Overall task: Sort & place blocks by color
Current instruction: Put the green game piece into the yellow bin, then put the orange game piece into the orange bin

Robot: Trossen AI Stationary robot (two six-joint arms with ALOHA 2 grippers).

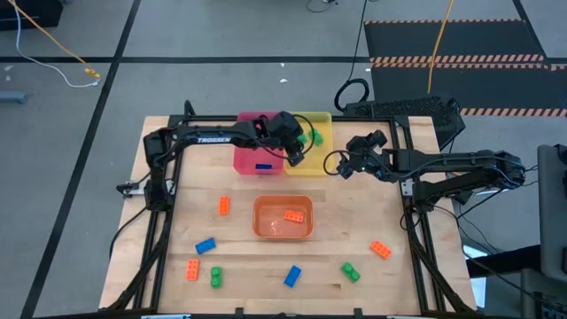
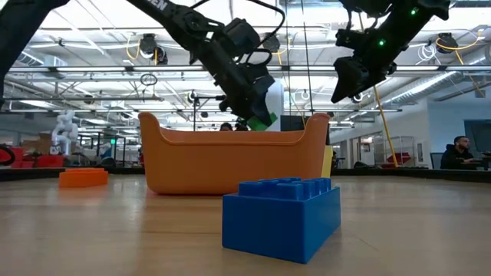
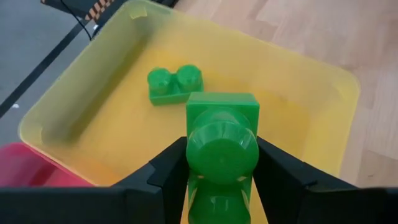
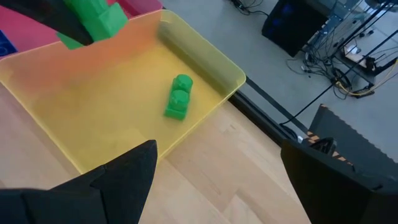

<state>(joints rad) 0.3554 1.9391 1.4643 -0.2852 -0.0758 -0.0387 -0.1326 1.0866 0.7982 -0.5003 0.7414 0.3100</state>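
Left pincer (image 3: 222, 180), clenched on a green block (image 3: 221, 146), probably hangs over the yellow tray (image 3: 323, 87); lower it before letting go.

Table (image 1: 354, 208): pale wood, smooth matt grain. Yellow tray (image 3: 311, 93), pink tray (image 1: 252, 155) and orange tray (image 2: 230, 165): translucent plastic, smooth, slight sheen. Green block (image 3: 222, 149) in left gripper (image 3: 221, 171): glossy moulded plastic, studded. Blue block (image 2: 280, 215): same plastic, satin. Gripper fingers (image 3: 168, 171): matt black plastic. Frame rails (image 1: 164, 239): black metal. Floor (image 1: 221, 35): smooth grey, dull.
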